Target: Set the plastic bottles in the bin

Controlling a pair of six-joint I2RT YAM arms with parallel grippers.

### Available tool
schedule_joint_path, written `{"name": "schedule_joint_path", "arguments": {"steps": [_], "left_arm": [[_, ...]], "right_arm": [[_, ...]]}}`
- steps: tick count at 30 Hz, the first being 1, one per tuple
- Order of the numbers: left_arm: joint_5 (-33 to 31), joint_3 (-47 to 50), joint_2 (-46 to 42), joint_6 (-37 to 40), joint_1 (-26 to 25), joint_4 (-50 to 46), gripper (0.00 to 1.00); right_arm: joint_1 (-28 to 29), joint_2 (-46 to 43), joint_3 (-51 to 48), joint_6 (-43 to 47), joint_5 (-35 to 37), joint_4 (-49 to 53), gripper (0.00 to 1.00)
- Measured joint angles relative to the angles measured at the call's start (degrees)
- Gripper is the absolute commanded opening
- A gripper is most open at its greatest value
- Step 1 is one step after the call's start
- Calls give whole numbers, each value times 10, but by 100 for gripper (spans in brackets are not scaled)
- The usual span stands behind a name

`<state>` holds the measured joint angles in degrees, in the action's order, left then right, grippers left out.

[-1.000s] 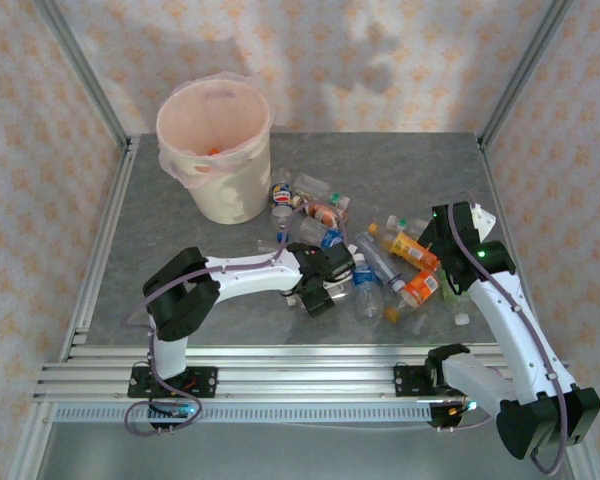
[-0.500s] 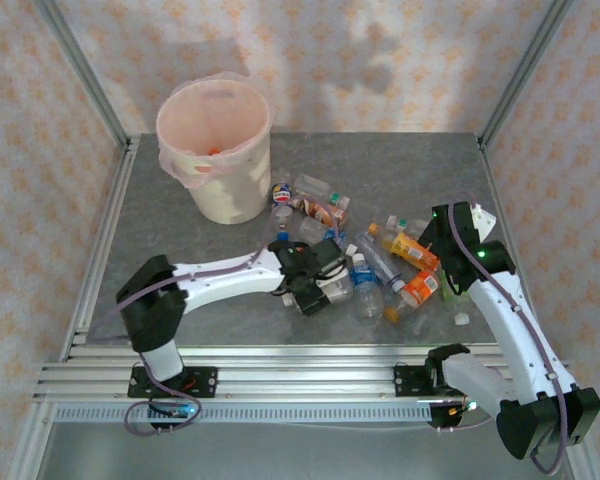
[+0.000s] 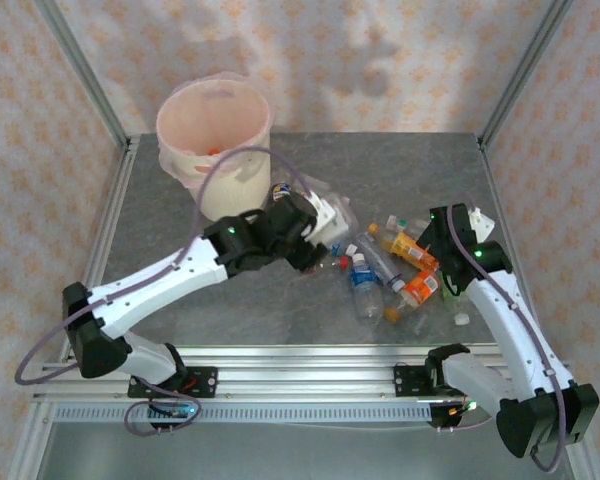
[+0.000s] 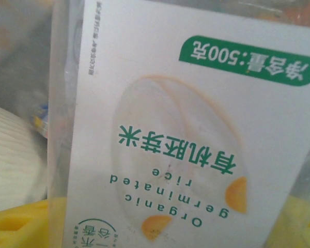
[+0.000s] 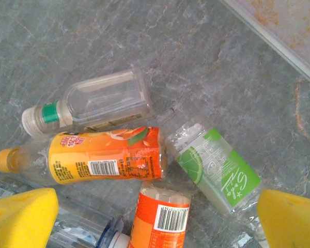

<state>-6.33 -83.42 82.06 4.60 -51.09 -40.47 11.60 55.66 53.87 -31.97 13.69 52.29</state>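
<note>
I am clamping my left gripper (image 3: 323,216) on a white-labelled rice package (image 4: 186,129) beside the bin (image 3: 230,190), ready for dropping in; my right gripper (image 5: 155,217) is hanging wide open over bottles (image 5: 108,157) littering the counter (image 5: 144,41).

Bright, even overhead light; soft shadows on the back wall (image 3: 360,70); the close-up package (image 4: 186,129) looks hazy.
</note>
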Motion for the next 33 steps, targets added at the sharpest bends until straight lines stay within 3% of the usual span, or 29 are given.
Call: {"name": "schedule_joint_path", "arguments": {"steps": [10, 24, 33], "left_arm": [[-32, -195, 18, 18, 140, 26, 64], [-3, -445, 234, 33, 343, -31, 65], [-1, -506, 330, 52, 414, -82, 68]], "right_arm": [[0, 9, 0, 0, -11, -8, 99], [0, 9, 0, 0, -19, -9, 99], [0, 10, 2, 0, -23, -8, 99]]}}
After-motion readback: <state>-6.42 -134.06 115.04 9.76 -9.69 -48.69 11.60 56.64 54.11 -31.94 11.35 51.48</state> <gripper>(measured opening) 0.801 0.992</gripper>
